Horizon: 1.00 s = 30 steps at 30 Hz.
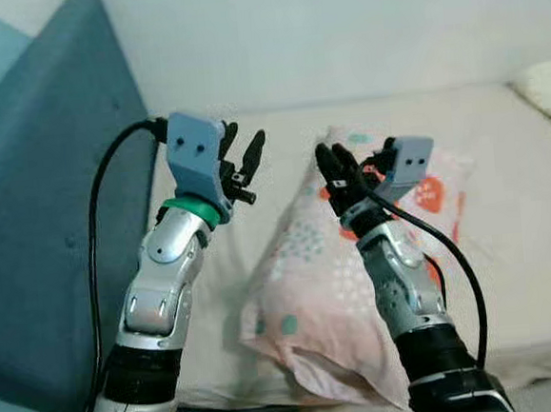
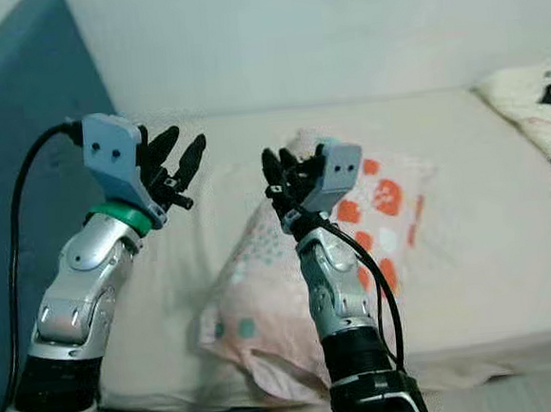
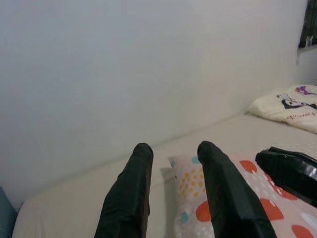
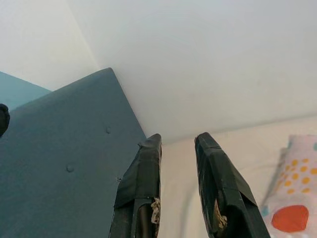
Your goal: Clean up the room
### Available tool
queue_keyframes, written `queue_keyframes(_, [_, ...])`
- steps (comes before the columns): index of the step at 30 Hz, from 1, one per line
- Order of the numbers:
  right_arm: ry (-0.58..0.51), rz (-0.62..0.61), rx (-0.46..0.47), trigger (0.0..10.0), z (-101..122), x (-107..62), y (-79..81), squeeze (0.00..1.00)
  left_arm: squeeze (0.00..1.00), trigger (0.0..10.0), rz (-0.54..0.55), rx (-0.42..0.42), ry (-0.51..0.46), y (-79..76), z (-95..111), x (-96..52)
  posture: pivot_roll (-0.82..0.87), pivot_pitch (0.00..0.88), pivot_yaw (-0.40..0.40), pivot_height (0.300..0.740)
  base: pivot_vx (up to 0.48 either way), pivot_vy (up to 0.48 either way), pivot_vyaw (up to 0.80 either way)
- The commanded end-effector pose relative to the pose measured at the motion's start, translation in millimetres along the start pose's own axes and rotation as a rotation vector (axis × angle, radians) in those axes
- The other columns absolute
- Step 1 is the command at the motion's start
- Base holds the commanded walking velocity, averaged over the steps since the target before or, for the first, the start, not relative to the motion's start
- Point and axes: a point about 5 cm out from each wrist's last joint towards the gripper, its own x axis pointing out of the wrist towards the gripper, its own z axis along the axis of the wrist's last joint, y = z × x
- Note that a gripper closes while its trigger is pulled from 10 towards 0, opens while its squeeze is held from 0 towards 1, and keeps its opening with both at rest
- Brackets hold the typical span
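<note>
- Up over the bed (image 1: pixel 527 243), both arms are raised, fingers pointing toward the wall (image 1: pixel 338 29).
- Left pincer (image 1: pixel 241 156): held above the bare sheet near the bed's head, just beside the pillow (image 1: pixel 310 280). Its fingers (image 3: pixel 129 193) stand apart with a plain gap between them, and nothing is in them.
- Right pincer (image 1: pixel 337 168): held above the pillow's middle. Its fingers (image 4: pixel 141 183) are parted by a narrow gap and hold nothing.
- The two pincers are near each other but apart, tips at about the same height.
- The pillow, pale pink with orange, yellow and teal dots, lies flat on the bed, slantwise, between and under the two arms. One corner reaches toward the wall; the nearest corner is at the bed's front edge.
- A blue padded headboard (image 1: pixel 47 214) stands on the robot's left, against the bed.
- A second pillow (image 2: pixel 534 100), cream with a dark cartoon print, lies at the far right of the bed, well apart from the first.
</note>
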Motion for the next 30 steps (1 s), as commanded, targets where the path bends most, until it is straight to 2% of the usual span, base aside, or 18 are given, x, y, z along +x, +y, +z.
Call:
queue_keyframes(1, [0.017, 0.018, 0.011, 10.0, -6, -0.2, 6.3, 0.00, 0.00, 10.0, 0.028, 0.013, 0.044, 5.5, -8, -2.1, 0.04, 0.000, 0.062, 0.712, 0.000, 0.000, 0.00])
queue_keyframes(9, [0.038, 0.028, -0.005, 10.0, -11, -2.5, 7.3, 0.00, 0.00, 10.0, 0.062, 0.043, 0.082, 10.2, -16, -3.4, 0.04, 0.000, 0.062, 0.712, 0.000, 0.000, 0.00])
queue_keyframes(14, [0.061, 0.017, -0.049, 10.0, -15, -5.6, 5.4, 0.00, 0.00, 10.0, 0.108, 0.061, 0.183, 19.9, -46, -20.9, 0.04, 0.000, 0.061, 0.712, 0.000, 0.000, 0.00])
queue_keyframes(15, [0.061, 0.017, -0.049, 10.0, -15, -5.6, 5.4, 0.00, 0.00, 10.0, 0.108, 0.061, 0.183, 19.9, -46, -20.9, 0.04, 0.000, 0.061, 0.712, 0.000, 0.000, 0.00])
queue_keyframes(19, [0.068, 0.008, -0.054, 10.0, -18, -8.8, 2.7, 0.00, 0.00, 10.0, 0.140, 0.084, 0.276, 26.7, -72, -40.5, 0.04, 0.000, 0.059, 0.692, 0.000, 0.000, 0.00])
queue_keyframes(25, [0.069, 0.007, -0.051, 10.0, -17, -9.3, 1.0, 0.00, 0.00, 10.0, 0.145, 0.098, 0.317, 29.6, -81, -52.2, 0.04, 0.000, 0.055, 0.672, 0.000, 0.000, 0.00])
queue_keyframes(30, [0.061, 0.004, -0.054, 10.0, -16, -8.7, 0.9, 0.00, 0.00, 10.0, 0.147, 0.102, 0.319, 30.0, -82, -53.6, 0.05, 0.000, 0.056, 0.662, 0.000, 0.000, 0.00])
